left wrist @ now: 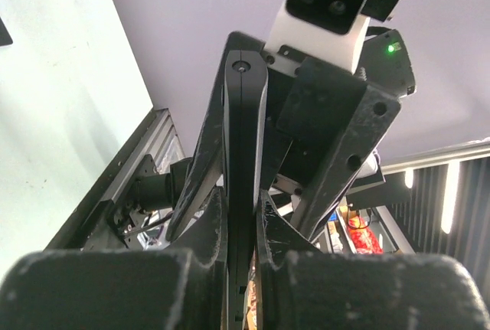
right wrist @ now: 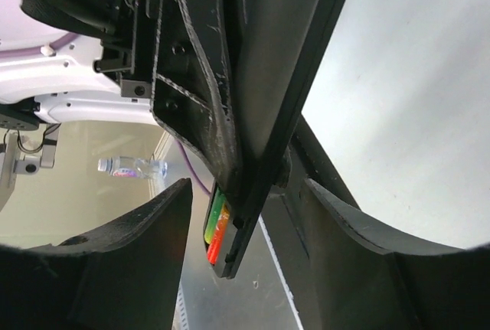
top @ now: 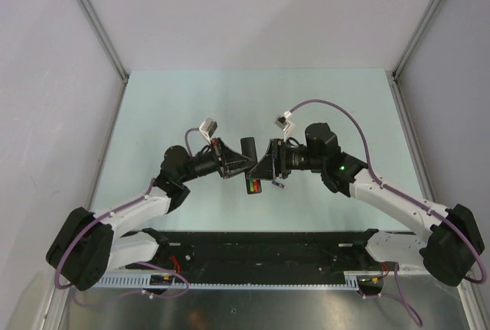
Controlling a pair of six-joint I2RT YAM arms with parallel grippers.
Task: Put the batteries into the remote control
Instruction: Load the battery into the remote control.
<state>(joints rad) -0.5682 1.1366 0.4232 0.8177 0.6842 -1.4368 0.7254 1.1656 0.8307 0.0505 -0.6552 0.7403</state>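
My left gripper point(top: 234, 166) is shut on the remote control point(top: 250, 163), a slim black bar held above the table. In the left wrist view the remote control point(left wrist: 245, 138) stands edge-on, pinched between my left gripper's point(left wrist: 243, 219) pads. A green battery point(right wrist: 219, 209) and a red battery point(right wrist: 217, 240) lie side by side in the recess at the remote control's point(right wrist: 287, 54) lower end. They show as a small green and red patch point(top: 253, 186) from above. My right gripper point(right wrist: 245, 192) stands open, one finger on each side of that end, with gaps on both sides.
The pale green table point(top: 168, 115) spreads behind the arms, with grey walls around it. A black rail point(top: 260, 246) runs along the near edge by the arm bases. A plastic bottle point(right wrist: 132, 167) lies far off in the right wrist view.
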